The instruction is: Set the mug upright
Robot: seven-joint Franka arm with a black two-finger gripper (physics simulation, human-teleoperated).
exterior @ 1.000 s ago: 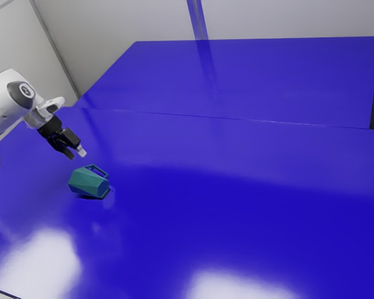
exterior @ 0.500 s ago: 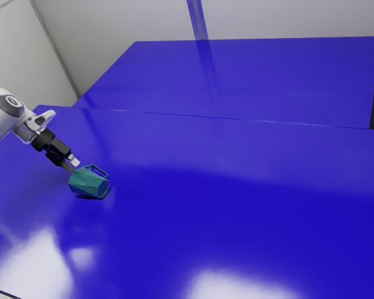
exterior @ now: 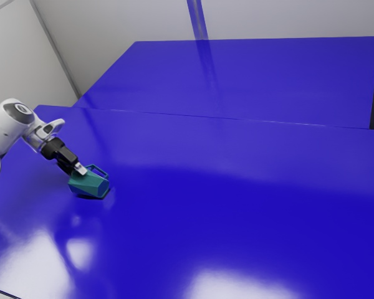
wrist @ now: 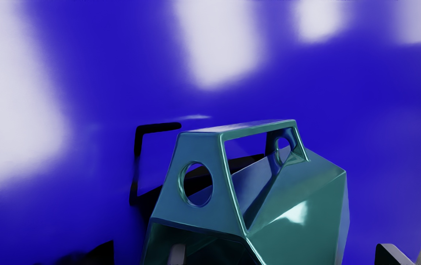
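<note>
— Gripper (exterior: pixel 76 170) moved vs. a sec ago: lower & closer to the mug (exterior: pixel 89 184), now right at its arm-side end.
— Mug shift too?
— Nope, same spot: on its side on the table (exterior: pixel 237 218), twd the exterior view's left, base facing that view's right, mouth twd the arm. Handle (wrist: pixel 258 127) clear of the table.
— Gripper state?
— Open, fingers (wrist: pixel 390 255) wide apart, nothing gripped. Per wrist cam, one tip's at the mouth, btwn the mug's walls; other's outside, w/ a gap to the mug's side.
— How deep's the 1st?
— Can't tell.
</note>
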